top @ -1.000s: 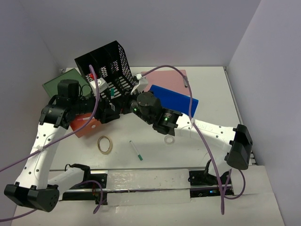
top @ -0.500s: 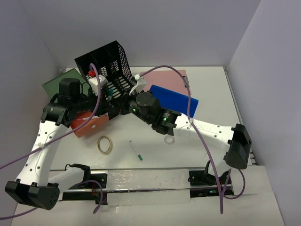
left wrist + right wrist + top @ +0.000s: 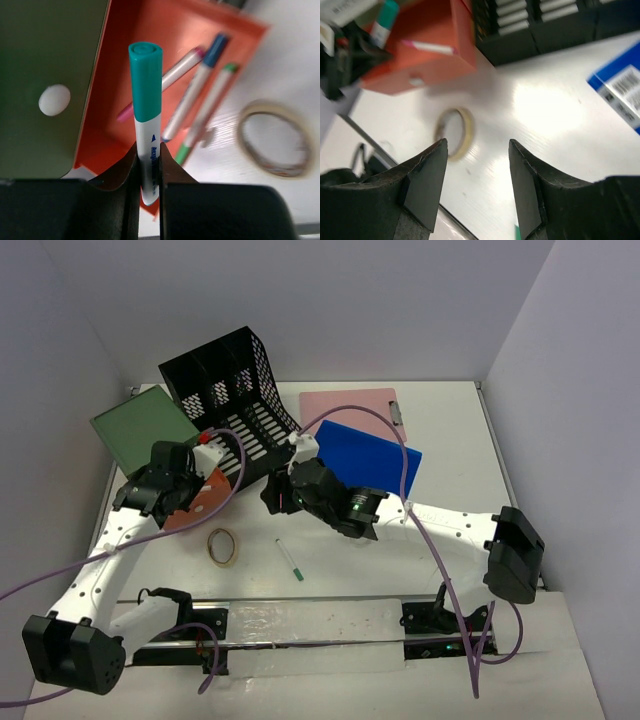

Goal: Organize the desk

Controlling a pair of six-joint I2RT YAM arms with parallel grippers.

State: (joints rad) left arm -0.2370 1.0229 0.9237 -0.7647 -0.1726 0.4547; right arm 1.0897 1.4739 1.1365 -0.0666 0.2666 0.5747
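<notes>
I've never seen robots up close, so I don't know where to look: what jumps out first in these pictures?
The left gripper pinches a teal-capped marker upright over an orange tray where other markers lie. Behind it, at the back left, a black mesh organizer sits at an angle. The right gripper hangs open above the white desk, near a roll of tape.

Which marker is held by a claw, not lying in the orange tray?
The teal-capped marker, pinched in the left claw; the pink marker, blue marker and green marker lie loose in the orange tray.
</notes>
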